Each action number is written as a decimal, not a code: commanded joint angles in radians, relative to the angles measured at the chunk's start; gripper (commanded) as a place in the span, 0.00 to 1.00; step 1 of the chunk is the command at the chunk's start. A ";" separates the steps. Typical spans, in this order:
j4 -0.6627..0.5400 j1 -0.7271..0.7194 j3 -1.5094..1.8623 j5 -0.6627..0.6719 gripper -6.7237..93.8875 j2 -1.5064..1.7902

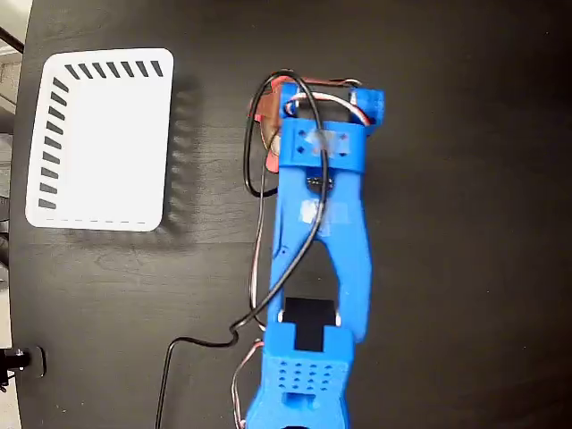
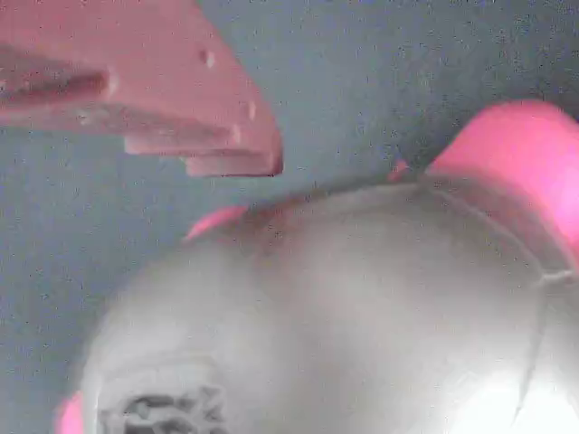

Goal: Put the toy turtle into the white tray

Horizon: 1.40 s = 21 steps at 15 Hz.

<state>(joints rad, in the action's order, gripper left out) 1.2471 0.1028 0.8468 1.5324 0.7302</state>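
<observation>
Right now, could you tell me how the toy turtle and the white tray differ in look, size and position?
The toy turtle is small, rounded and shiny with pink parts; the white tray is flat, rectangular, much larger and plain white with dark slots. In the fixed view the turtle is mostly hidden under the blue arm, while the tray lies fully exposed to the left. Both rest on the dark table.

The arm [image 1: 317, 223] is showing as bright blue printed plastic, forking into two struts around a gap, with a black block [image 1: 308, 322] sitting across its near end above a perforated blue base [image 1: 299, 380]. A black cable [image 1: 259, 170] is looping along its left side, with red and white wires [image 1: 344, 103] running at the far end. In the wrist view, one gripper finger [image 2: 154, 99] is appearing reddish-pink, flat and stepped at its tip.
</observation>
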 commanded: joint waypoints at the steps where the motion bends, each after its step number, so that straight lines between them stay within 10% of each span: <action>1: 0.000 -0.005 -0.021 0.057 0.68 0.049; 10: -0.038 -0.017 -0.012 -0.035 0.04 0.049; 21: 0.155 -0.086 0.069 -0.449 0.05 0.497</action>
<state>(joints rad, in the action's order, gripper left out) 1.3867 0.0261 0.9097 1.1428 0.9802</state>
